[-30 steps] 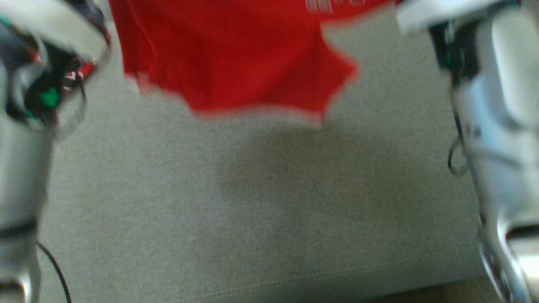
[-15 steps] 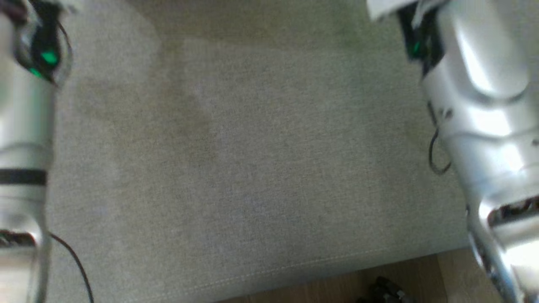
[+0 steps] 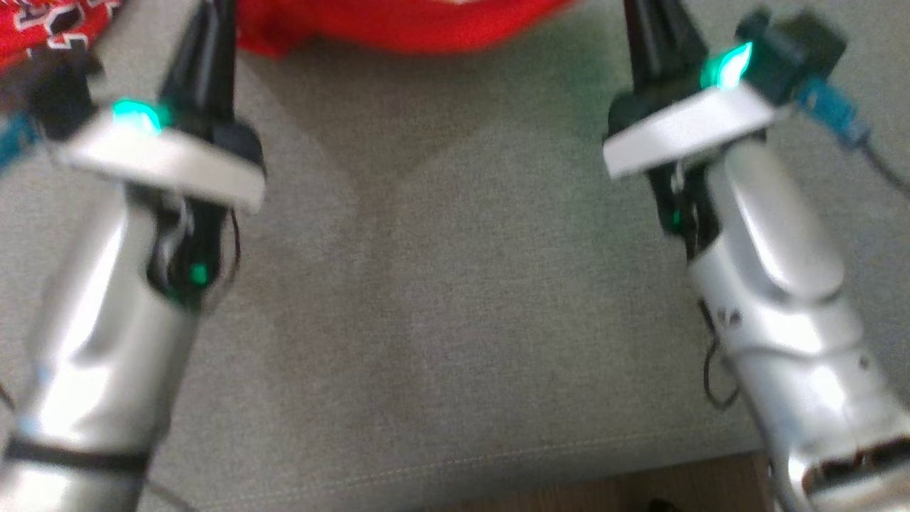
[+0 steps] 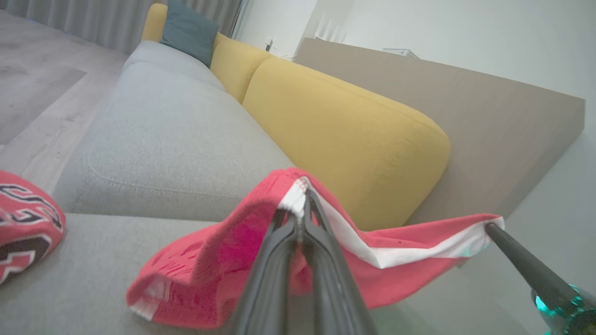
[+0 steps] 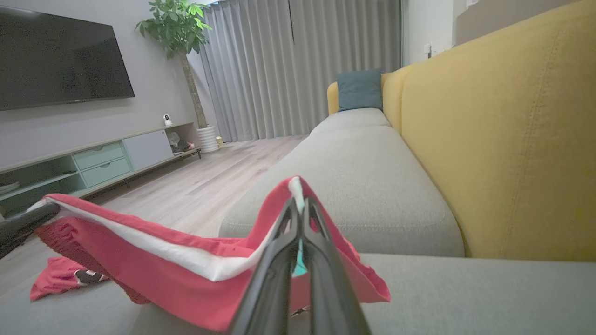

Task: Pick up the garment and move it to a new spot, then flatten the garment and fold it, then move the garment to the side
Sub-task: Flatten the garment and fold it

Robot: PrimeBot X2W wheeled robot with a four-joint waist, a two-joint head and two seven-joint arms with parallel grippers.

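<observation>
Both claws were pinched shut on the garment point(image 4: 209, 270). The left gripper point(image 4: 301, 204) had its two long dark fingers pressed together on a peak of the white-banded edge. The right gripper point(image 5: 298, 204) nipped the same edge farther along in the same way. Between the two grips the white band point(image 4: 400, 253) ran in a shallow sag, and the red cloth fell away below it onto the seat cushion point(image 3: 455, 299). In the head view the garment lay past both sets of fingertips, toward the far edge of the seat, with bare cushion between the two forearms. Another red garment with black, white-outlined lettering point(image 4: 23, 223) lay on the seat on the left gripper's outer side. It was not joined to the held stretch. The cloth was a thin red mesh, dotted with small holes near the left fingers, and it was limp and folded over at each grip into a soft tent. The band looked smooth and plain beside it. The seat was a coarse grey weave, flat, with a stitched seam point(image 3: 498, 455) along its near edge and rounded corners. Behind it stood a plump yellow back cushion point(image 4: 344, 125), finely woven and bulging. A square teal pillow point(image 5: 359, 89) leaned at the sofa's far end.
</observation>
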